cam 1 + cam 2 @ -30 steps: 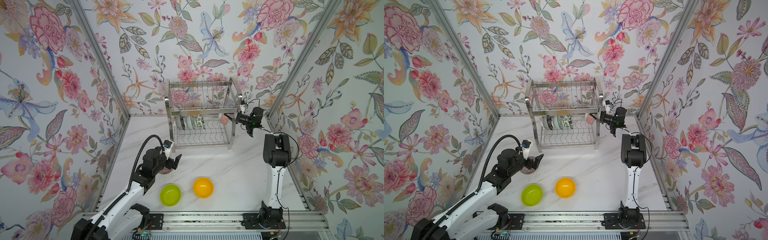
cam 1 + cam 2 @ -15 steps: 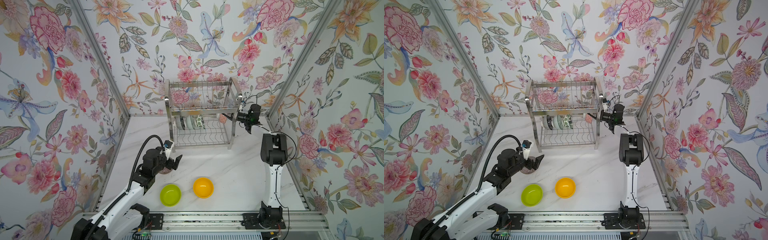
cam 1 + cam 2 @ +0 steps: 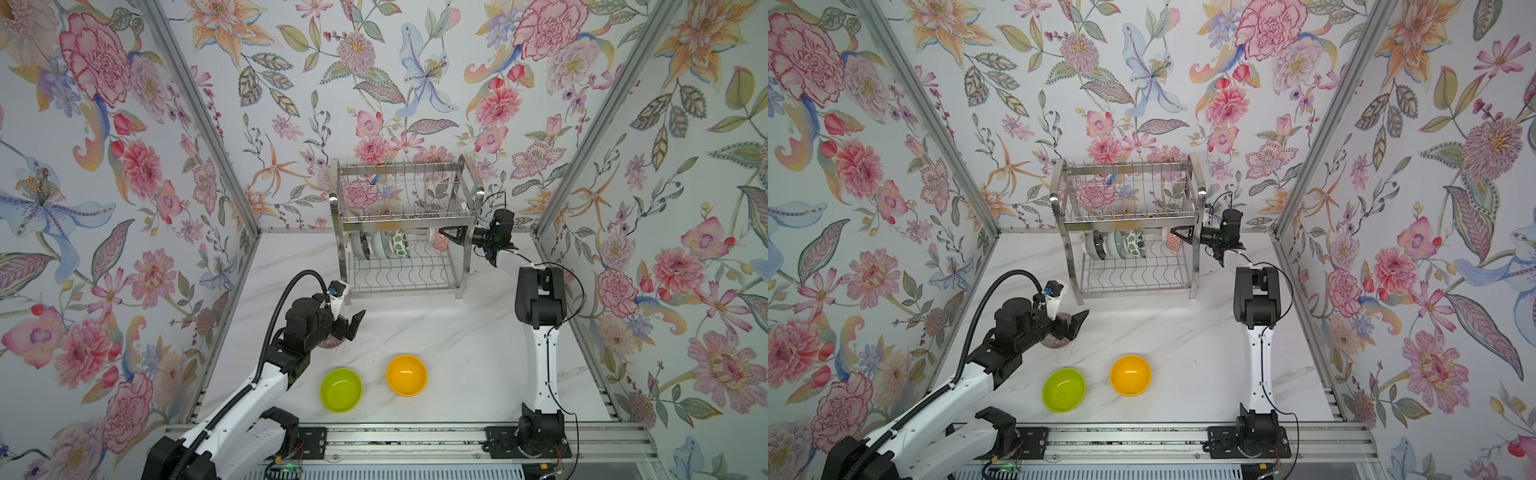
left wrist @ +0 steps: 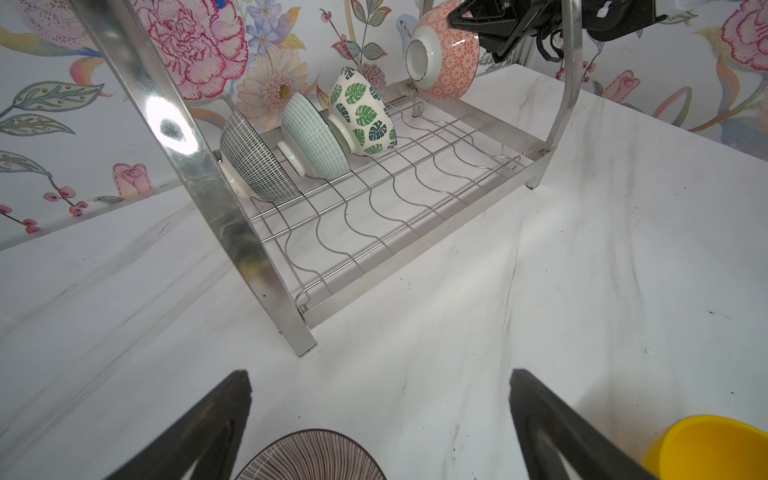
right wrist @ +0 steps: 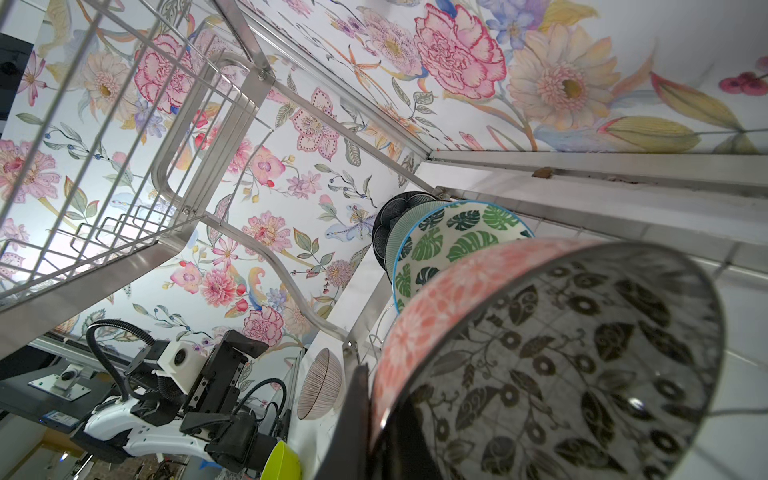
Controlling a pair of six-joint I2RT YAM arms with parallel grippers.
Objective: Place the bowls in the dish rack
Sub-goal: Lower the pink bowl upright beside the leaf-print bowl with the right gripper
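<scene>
Within rack point(image 3: 405, 217), right gripper point(image 3: 448, 237) tight on orange bowl point(image 4: 451, 54), seemingly aloft; left gripper point(image 4: 380, 374) wide.

1. A robot test cell, dressed as a kitchen rather than a real home.
2. Flowered wall panels point(image 3: 374, 83) stand on three sides, held in bare metal posts point(image 3: 205, 124).
3. The marbled white counter point(image 3: 457, 324) ends at a metal rail point(image 3: 415, 434), with the left arm point(image 3: 249, 395) and right arm point(image 3: 540, 361) bolted to it.
4. Kitchenware on it: a two-tier steel dish rack point(image 3: 403, 216) and small coloured bowls point(image 3: 340, 390).
</scene>
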